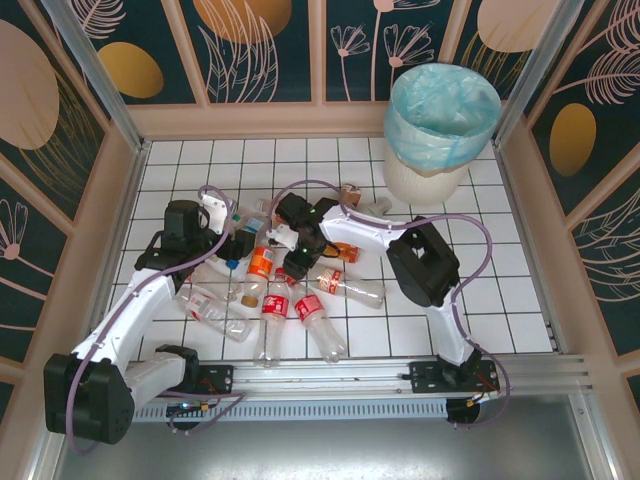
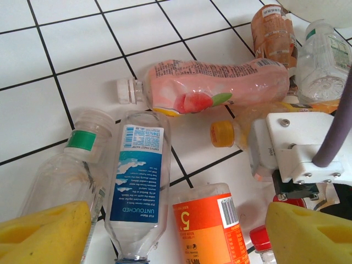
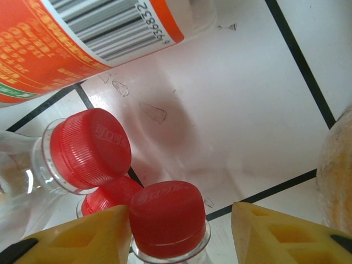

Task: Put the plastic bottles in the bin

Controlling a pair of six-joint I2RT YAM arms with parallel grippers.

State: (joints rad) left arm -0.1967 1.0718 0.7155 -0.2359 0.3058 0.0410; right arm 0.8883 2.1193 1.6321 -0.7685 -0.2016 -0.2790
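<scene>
Yellow pads (image 3: 82, 236) of the right gripper (image 3: 179, 231) sit on both sides of a red cap (image 3: 165, 209). One pad touches it and the other has a small gap, so I think the cap is not held yet. I see the left gripper (image 2: 176, 234) spread wide and holding nothing, with a blue-label bottle (image 2: 137, 181) and an orange-label bottle (image 2: 206, 231) lying just under it. I guess the job is barely begun: the plastic bottles (image 1: 290, 300) lie in a heap around both grippers, and the bin (image 1: 420, 182), far beyond the right gripper, looks empty. The bottles are small and mostly clear, some squashed, with bright labels.
</scene>
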